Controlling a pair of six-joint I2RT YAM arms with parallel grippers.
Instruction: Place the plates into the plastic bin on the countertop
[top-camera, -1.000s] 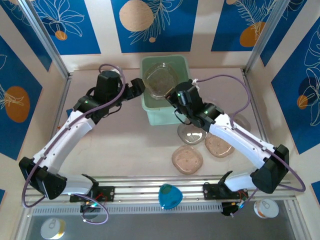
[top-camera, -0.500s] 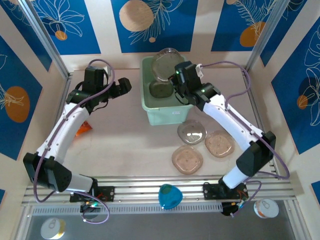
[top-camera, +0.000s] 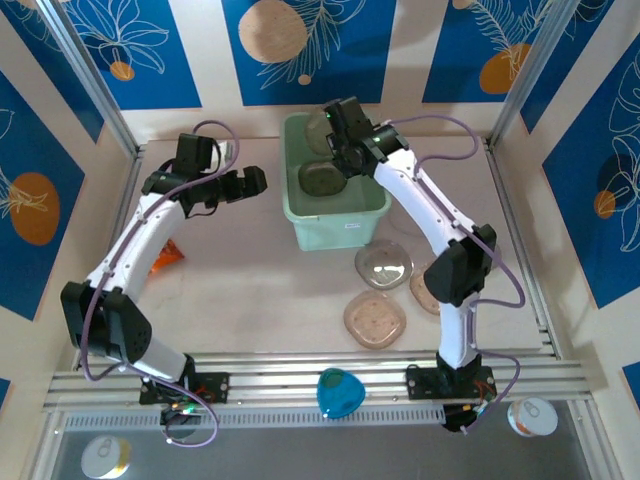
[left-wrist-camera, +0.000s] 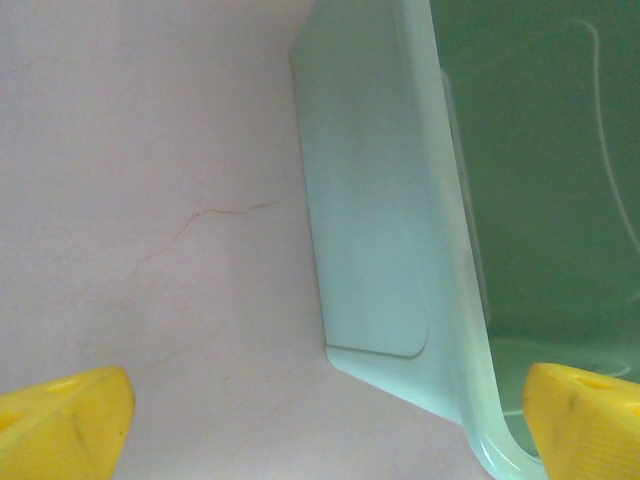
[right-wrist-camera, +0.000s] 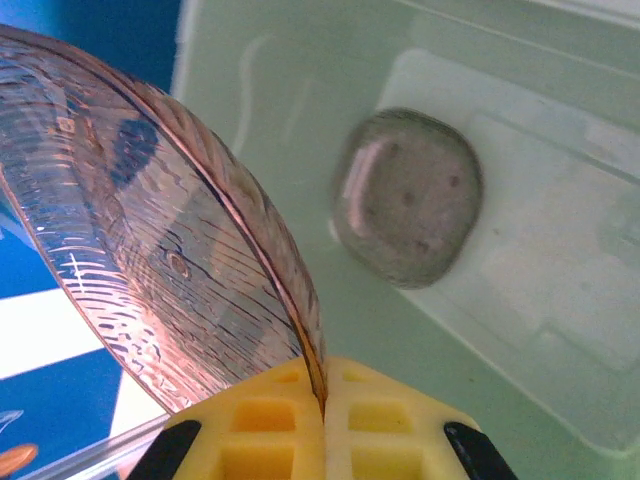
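Plate (right-wrist-camera: 180, 250) clamped by rim in right pincer (right-wrist-camera: 322, 420) over plastic bin (right-wrist-camera: 300, 80); left pincer (left-wrist-camera: 322, 425) apart, empty. Risk: thin edge grip slipping, plate striking grey plate (right-wrist-camera: 408, 196) below.

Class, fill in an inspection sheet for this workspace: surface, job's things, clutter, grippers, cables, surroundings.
Surface: pale beige countertop, with a faint hairline mark in the left wrist view.
Job's things: mint plastic bin at the far middle. A grey plate lies flat on its floor. A pinkish plate is held on edge above the bin. Three plates lie on the countertop in front of the bin.
Clutter: orange packet, partly under the left arm.
Grippers: left gripper jaws open, empty, beside the bin's left wall. Right gripper jaws shut on the pinkish plate's rim.
Cables: a purple cable loops along each arm.
Surroundings: blue leaf-patterned panels, metal rails, teal object at the front rail.
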